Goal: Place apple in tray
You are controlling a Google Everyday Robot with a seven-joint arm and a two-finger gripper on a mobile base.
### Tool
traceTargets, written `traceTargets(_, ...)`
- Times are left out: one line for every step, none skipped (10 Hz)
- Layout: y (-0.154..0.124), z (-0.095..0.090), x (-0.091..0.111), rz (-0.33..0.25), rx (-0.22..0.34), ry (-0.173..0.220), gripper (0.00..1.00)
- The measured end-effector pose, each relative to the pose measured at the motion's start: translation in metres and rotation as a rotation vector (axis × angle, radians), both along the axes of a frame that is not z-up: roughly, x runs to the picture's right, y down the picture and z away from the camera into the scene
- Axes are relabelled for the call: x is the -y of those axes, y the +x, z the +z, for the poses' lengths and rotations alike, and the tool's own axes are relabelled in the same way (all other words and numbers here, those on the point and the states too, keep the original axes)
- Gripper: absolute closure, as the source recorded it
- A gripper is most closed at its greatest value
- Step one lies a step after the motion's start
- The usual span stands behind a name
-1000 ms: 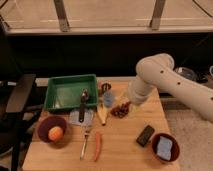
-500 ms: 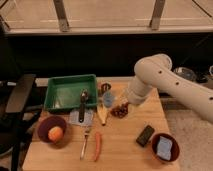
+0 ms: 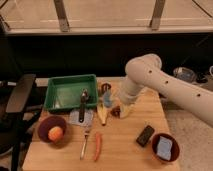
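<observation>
Task barely begun, by my reading. The apple sits in the dark purple bowl at about 8 o'clock on the wooden table, untouched and well apart from the arm. The green tray lies at 10 o'clock on the table, roughly 1 o'clock from the bowl; it holds no fruit, and a dark utensil lies across its near rim. The gripper is low near table centre, beside a banana piece; it is part open, and nothing shows as held. A carrot lies at 6 o'clock. Left to do: reach toward 8 o'clock, take the apple, carry it to the tray, release.
</observation>
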State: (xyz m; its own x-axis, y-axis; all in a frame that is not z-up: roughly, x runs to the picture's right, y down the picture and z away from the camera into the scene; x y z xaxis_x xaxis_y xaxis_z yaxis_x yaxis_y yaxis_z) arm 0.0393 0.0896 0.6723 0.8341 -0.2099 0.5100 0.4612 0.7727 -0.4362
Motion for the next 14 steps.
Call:
traceTargets(-0.024,0.004,-0.001,-0.010,0.032,-0.008,0.35)
traceTargets(-0.045,0.007,-0.003,-0.019,0.059,-0.015,0.35)
traceTargets(-0.075,0.012,-0.005,-0.033,0.102,-0.025,0.35)
traceTargets(-0.101,0.016,-0.007,-0.044,0.140,-0.036,0.35)
traceTargets(-0.121,0.019,-0.009,-0.050,0.171,-0.045,0.35)
traceTargets(-0.145,0.022,-0.012,-0.046,0.204,-0.058,0.35)
traceTargets(-0.171,0.025,-0.016,-0.031,0.234,-0.076,0.35)
traceTargets(-0.183,0.026,-0.018,-0.025,0.247,-0.084,0.35)
traceTargets(-0.181,0.026,-0.018,-0.022,0.245,-0.085,0.35)
traceTargets(-0.181,0.026,-0.018,-0.022,0.245,-0.085,0.35)
traceTargets(-0.183,0.026,-0.018,-0.025,0.247,-0.085,0.35)
traceTargets(-0.183,0.026,-0.018,-0.024,0.247,-0.085,0.35)
traceTargets(-0.182,0.026,-0.017,-0.024,0.245,-0.086,0.35)
traceTargets(-0.182,0.027,-0.017,-0.031,0.247,-0.084,0.35)
